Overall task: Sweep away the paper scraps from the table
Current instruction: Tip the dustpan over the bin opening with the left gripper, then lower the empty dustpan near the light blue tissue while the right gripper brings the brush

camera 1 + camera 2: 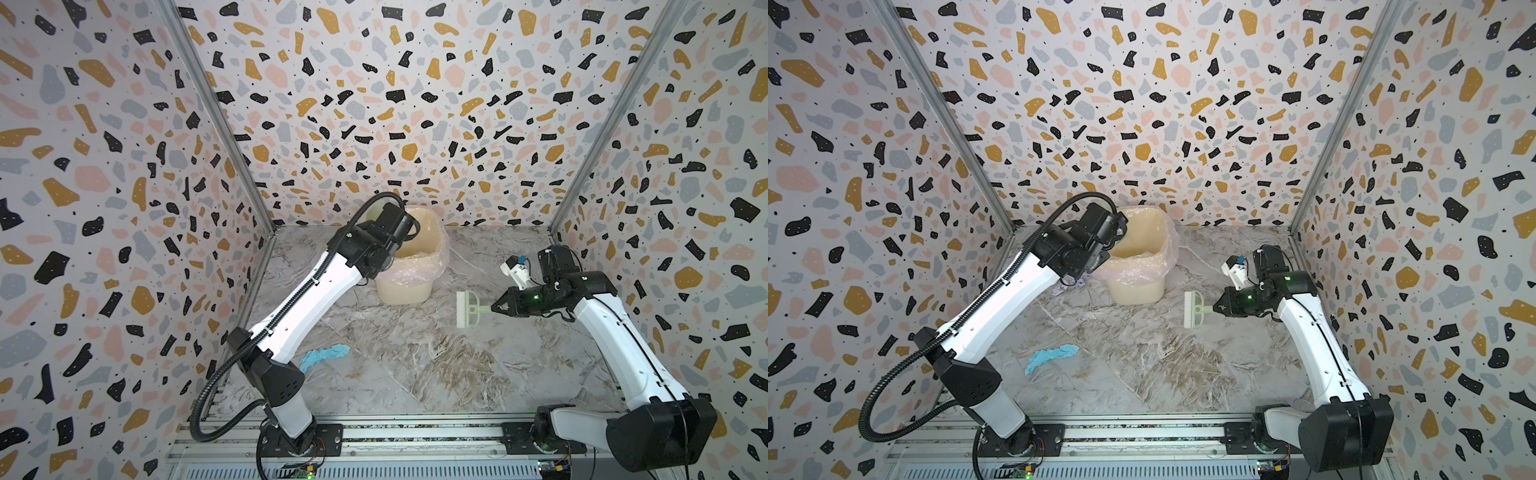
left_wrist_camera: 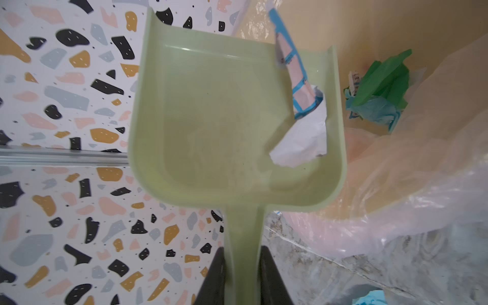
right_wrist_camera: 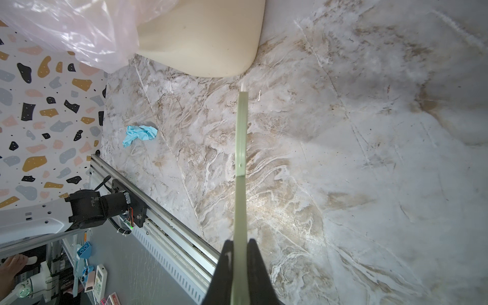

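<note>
My left gripper (image 2: 243,250) is shut on the handle of the pale green dustpan (image 2: 211,126), which is held tilted at the rim of the cream bin (image 1: 419,291). A white printed paper scrap (image 2: 303,132) lies in the pan against one side wall. Green and blue scraps (image 2: 380,89) lie inside the bin. On the marble table (image 1: 415,374) a light blue scrap (image 1: 322,356) rests near the left arm, and a lavender scrap (image 1: 1069,284) shows beside the bin. My right gripper (image 1: 494,308) is shut on the handle of a pale green brush (image 1: 467,309) with white bristles.
The bin carries a pink translucent liner (image 1: 415,270) that spills over its rim. Terrazzo walls close in the table on three sides. A metal rail (image 1: 415,432) runs along the front edge and carries both arm bases.
</note>
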Robot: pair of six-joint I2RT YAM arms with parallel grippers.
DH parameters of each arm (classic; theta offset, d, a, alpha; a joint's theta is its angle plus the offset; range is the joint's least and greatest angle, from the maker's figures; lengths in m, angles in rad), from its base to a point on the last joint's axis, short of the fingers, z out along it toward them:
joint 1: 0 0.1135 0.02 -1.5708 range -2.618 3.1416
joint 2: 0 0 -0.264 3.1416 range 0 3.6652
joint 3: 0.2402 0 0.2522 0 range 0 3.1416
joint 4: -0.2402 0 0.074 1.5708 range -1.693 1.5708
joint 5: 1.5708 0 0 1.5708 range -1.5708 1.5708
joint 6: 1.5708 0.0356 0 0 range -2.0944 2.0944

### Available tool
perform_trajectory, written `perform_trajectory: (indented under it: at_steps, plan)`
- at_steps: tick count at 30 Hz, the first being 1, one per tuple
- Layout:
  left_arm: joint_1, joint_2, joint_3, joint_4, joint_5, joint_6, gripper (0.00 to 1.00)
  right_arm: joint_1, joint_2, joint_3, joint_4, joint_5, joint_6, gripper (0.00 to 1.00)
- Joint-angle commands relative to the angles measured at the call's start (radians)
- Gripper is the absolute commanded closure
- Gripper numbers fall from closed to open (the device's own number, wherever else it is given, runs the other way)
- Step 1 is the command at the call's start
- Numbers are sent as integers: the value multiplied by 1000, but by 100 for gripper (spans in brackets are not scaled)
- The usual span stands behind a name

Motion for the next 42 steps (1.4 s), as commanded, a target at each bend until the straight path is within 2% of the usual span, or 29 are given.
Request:
perform_trajectory:
  at_steps: [1,8,11,18,24,30,36,38,42]
  plan:
    - [-35,-6,-21,95,-216,122,100,-4,12,28,-14,-23,-8,100]
    - [-46,-20,-118,218,-323,259,100,-3,18,28,-8,-31,-5,100]
    - [-51,-33,-143,246,-317,280,100,-3,18,28,-10,-29,-7,100]
    - [-51,-51,-87,217,-243,212,100,16,7,1,10,-41,19,100]
    - [-51,-134,-132,219,-122,83,100,109,-43,-60,61,-31,105,100]
    - [-16,-325,-318,299,57,-93,100,274,-161,-189,209,-34,297,100]
    - [85,-518,-553,380,252,-246,100,573,-270,-375,604,20,633,100]
    - [101,-563,-621,401,300,-283,100,667,-261,-432,762,56,728,100]
    - [121,-620,-685,400,339,-330,100,804,-149,-428,936,125,789,100]
